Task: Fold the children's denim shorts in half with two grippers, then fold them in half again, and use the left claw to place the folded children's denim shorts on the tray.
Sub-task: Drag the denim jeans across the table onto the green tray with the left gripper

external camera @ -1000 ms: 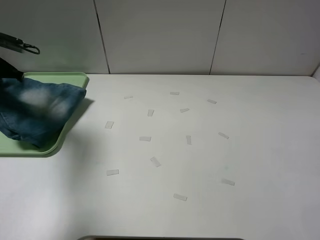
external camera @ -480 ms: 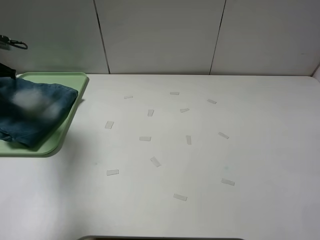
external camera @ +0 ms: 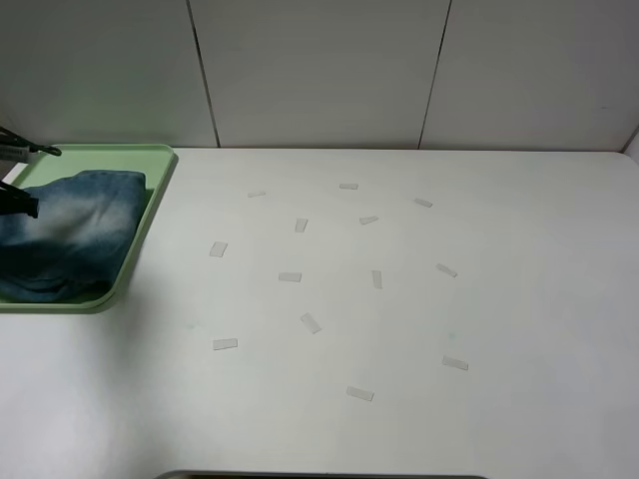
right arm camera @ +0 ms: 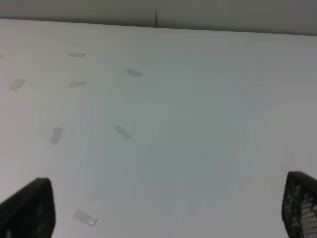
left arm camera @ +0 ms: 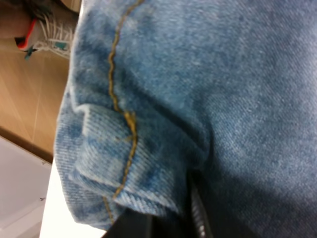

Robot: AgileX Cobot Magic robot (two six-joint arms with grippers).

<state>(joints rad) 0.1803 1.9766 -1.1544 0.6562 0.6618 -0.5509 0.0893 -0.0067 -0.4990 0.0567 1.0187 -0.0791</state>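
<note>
The folded denim shorts [external camera: 70, 235] lie on the green tray [external camera: 155, 165] at the far left of the exterior view. My left gripper [external camera: 18, 203] is at the frame's left edge, low over the tray, on the shorts' left side. In the left wrist view the denim [left arm camera: 223, 89] fills the frame and a dark finger [left arm camera: 198, 224] is tucked into a fold, so the gripper looks shut on the cloth. My right gripper [right arm camera: 163, 218] is open and empty over bare table; it does not show in the exterior view.
Several small pieces of clear tape [external camera: 290, 276] are stuck across the middle of the white table [external camera: 519, 299]. A grey panelled wall [external camera: 319, 70] stands behind the table. Wooden floor [left arm camera: 25, 89] shows past the table's edge in the left wrist view.
My left gripper has moved left and down with the shorts. They hung over the tray's right edge a second ago and now rest flat inside the tray.
</note>
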